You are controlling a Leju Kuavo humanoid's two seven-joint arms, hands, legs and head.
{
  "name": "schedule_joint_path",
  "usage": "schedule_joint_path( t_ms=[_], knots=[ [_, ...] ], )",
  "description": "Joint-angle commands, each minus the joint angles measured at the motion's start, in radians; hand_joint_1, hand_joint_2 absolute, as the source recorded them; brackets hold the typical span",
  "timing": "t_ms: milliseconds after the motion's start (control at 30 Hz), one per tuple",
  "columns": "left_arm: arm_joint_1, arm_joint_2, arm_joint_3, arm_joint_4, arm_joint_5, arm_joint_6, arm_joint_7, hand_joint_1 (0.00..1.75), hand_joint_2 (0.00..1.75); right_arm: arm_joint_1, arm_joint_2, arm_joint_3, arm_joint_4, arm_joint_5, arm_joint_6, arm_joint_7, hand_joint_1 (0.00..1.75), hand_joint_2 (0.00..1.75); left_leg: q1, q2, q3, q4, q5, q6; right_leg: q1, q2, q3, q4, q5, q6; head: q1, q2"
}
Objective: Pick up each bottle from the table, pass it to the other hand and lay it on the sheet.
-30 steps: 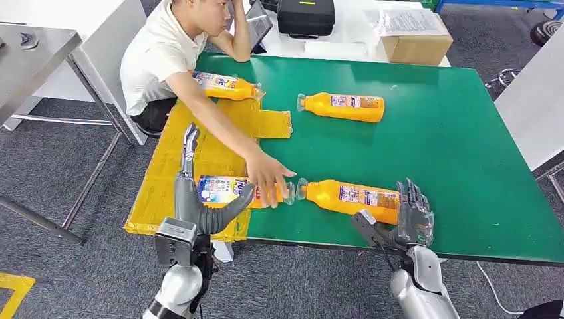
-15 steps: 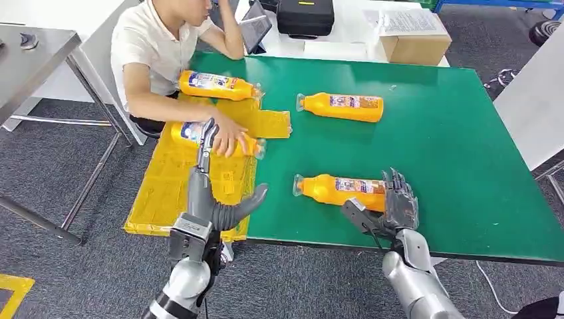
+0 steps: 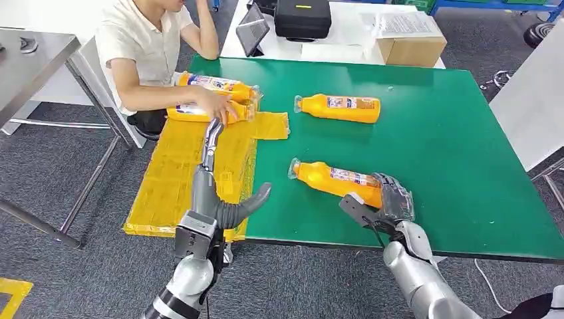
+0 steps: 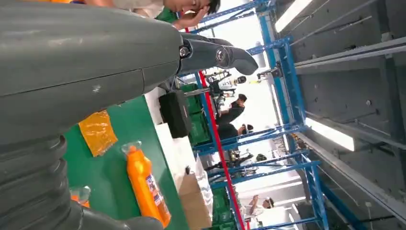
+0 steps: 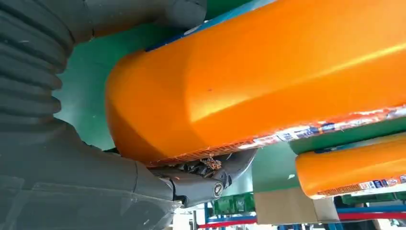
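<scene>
Orange plastic fills the right hand (image 3: 389,203): its fingers are wrapped round the base end of the near bottle (image 3: 336,179), which tilts with its clear-capped neck pointing away and toward the left hand. In the right wrist view the thumb and the dark fingers clamp the bottle's rounded base from both sides. Beyond this hand, well apart, the far bottle (image 3: 339,107) lies on its side on the green tabletop (image 3: 452,139). The left hand (image 3: 216,193) hovers over the near part of the yellow sheet (image 3: 173,179), holding nothing, its fingers straight and its thumb spread toward the right hand. Beyond its fingertips, at the sheet's far end, two more bottles (image 3: 213,96) lie side by side, a person's hand (image 3: 216,106) resting on the nearer one.
</scene>
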Motion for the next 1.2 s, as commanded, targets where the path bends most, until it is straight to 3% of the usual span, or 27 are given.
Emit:
schedule_joint_path(
  t_ms=[33, 200, 367, 433, 633, 900, 1067, 1200],
  knots=[
    [-0.022, 0.025, 0.003, 0.076, 0.19, -0.135, 0.105, 0.0, 1.75, 0.073, 0.02, -0.038, 0.065, -0.126, 0.082, -0.064, 1.75, 1.75, 0.002, -0.004, 0.003, -0.003, 0.001, -0.002, 0.002, -0.003, 0.004, -0.003, 0.0, -0.002, 0.0, 0.0],
    [-0.01, 0.032, 0.024, 0.208, 0.495, -0.306, 0.251, 0.0, 1.75, 0.124, 0.06, -0.079, -0.049, -0.295, 0.034, -0.23, 1.75, 1.75, 0.002, -0.004, 0.007, -0.004, 0.0, -0.004, 0.002, -0.002, 0.008, -0.005, 0.0, -0.003, 0.0, 0.0],
    [0.0, 0.042, 0.011, 0.224, 0.541, -0.319, 0.255, 0.0, 1.75, 0.147, 0.079, -0.064, -0.125, -0.356, 0.021, -0.258, 1.75, 1.75, 0.001, 0.0, 0.006, -0.003, -0.001, -0.004, 0.001, 0.001, 0.006, -0.002, 0.0, -0.003, 0.0, 0.0],
    [0.02, 0.042, 0.005, 0.231, 0.568, -0.303, 0.247, 0.0, 1.75, 0.197, 0.106, -0.051, -0.252, -0.454, 0.002, -0.313, 1.75, 1.75, 0.001, 0.0, 0.005, -0.002, -0.001, -0.003, 0.001, 0.001, 0.006, -0.002, -0.001, -0.002, 0.0, 0.0],
    [0.046, 0.035, -0.043, 0.339, 0.635, -0.274, 0.257, 0.0, 1.75, 0.318, 0.143, 0.08, -0.565, -0.622, -0.017, -0.32, 1.75, 1.75, 0.001, 0.001, 0.001, -0.002, -0.002, -0.003, 0.001, 0.003, 0.002, 0.0, -0.002, -0.002, 0.0, 0.0],
    [0.034, 0.037, -0.055, 0.348, 0.669, -0.287, 0.254, 0.0, 1.75, 0.311, 0.148, 0.111, -0.568, -0.689, 0.007, -0.346, 1.75, 1.75, 0.001, -0.002, -0.008, -0.001, -0.002, -0.003, 0.0, 0.001, -0.005, 0.0, -0.003, -0.002, 0.0, 0.0],
    [-0.001, 0.033, -0.064, 0.323, 0.648, -0.28, 0.196, 0.0, 1.75, 0.318, 0.204, 0.223, -0.526, -0.712, 0.054, -0.338, 1.75, 1.75, 0.001, -0.001, -0.011, 0.0, -0.002, -0.003, 0.001, 0.002, -0.009, 0.001, -0.002, -0.002, 0.0, 0.0],
    [0.012, 0.015, -0.042, 0.265, 0.698, -0.295, 0.201, 0.0, 1.75, 0.333, 0.242, 0.306, -0.481, -0.78, 0.053, -0.399, 1.75, 1.75, 0.002, -0.002, -0.011, -0.001, -0.001, -0.003, 0.001, 0.002, -0.009, 0.0, -0.002, -0.002, 0.0, 0.0]
  ],
)
